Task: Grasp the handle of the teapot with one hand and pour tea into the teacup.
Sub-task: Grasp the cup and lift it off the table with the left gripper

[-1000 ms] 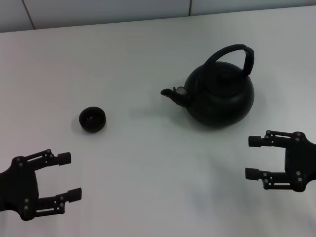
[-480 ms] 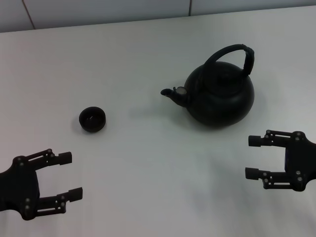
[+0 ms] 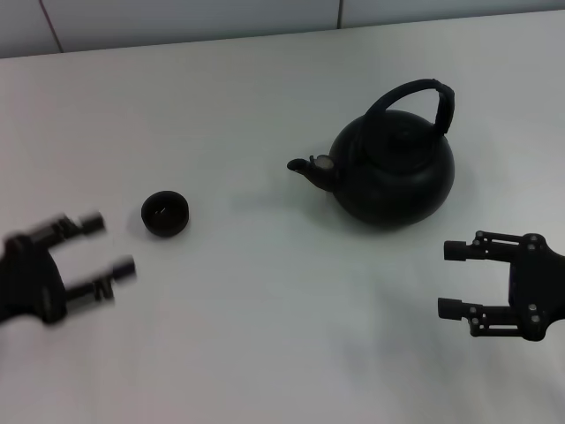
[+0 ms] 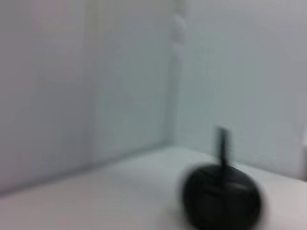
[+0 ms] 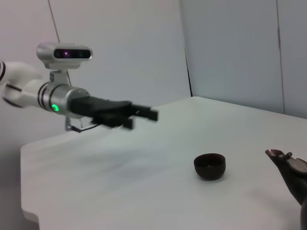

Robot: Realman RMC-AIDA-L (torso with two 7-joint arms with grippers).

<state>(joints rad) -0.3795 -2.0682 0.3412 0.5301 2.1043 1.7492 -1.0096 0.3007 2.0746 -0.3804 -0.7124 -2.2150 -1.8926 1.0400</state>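
Observation:
The matte black teapot [image 3: 395, 172] stands on the white table [image 3: 265, 88] at the right of centre, its spout pointing left and its black arched handle [image 3: 413, 97] upright. The teapot also shows blurred in the left wrist view [image 4: 221, 196], and its spout tip shows in the right wrist view [image 5: 286, 163]. The small dark teacup [image 3: 165, 214] sits to the left, also in the right wrist view [image 5: 209, 166]. My left gripper [image 3: 103, 247] is open and empty, motion-blurred, just left of the teacup. My right gripper [image 3: 452, 280] is open and empty, in front of the teapot.
The table's far edge meets a pale wall [image 3: 177, 18]. In the right wrist view the left arm [image 5: 57, 98] reaches over the table's left side, and the table's near corner [image 5: 29, 211] shows.
My left gripper has moved forward and up toward the teacup, fast enough to blur. The right gripper, teapot and teacup have not moved.

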